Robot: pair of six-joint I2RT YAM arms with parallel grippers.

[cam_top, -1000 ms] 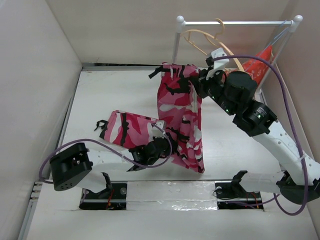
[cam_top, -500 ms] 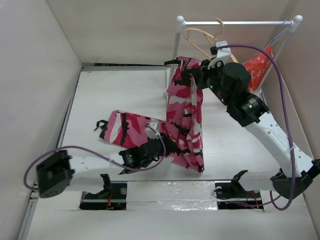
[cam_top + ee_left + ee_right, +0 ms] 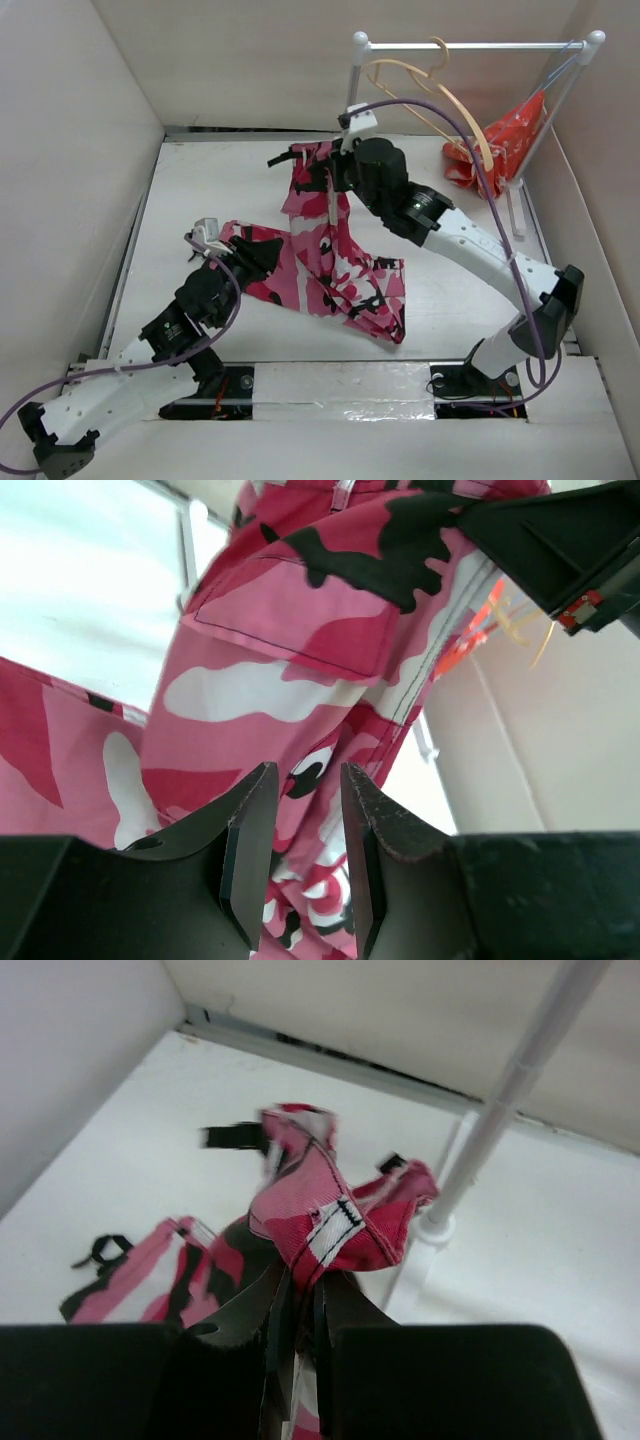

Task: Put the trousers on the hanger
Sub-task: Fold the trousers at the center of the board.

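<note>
White tabletop [image 3: 220, 180], beige walls [image 3: 250, 60]; camouflage trousers [image 3: 340, 280] partly lying there.

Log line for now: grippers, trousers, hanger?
left gripper: open, holding nothing | right gripper: shut on trousers, held up by rail post | one leg on table | hanger: on rail, bare

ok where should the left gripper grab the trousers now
I'd take the trousers by the leg lying flat on the table, near its outer hem, coming down from above on the left. That end is loose and spread out; the waistband is already pinched and lifted by the right gripper.
</note>
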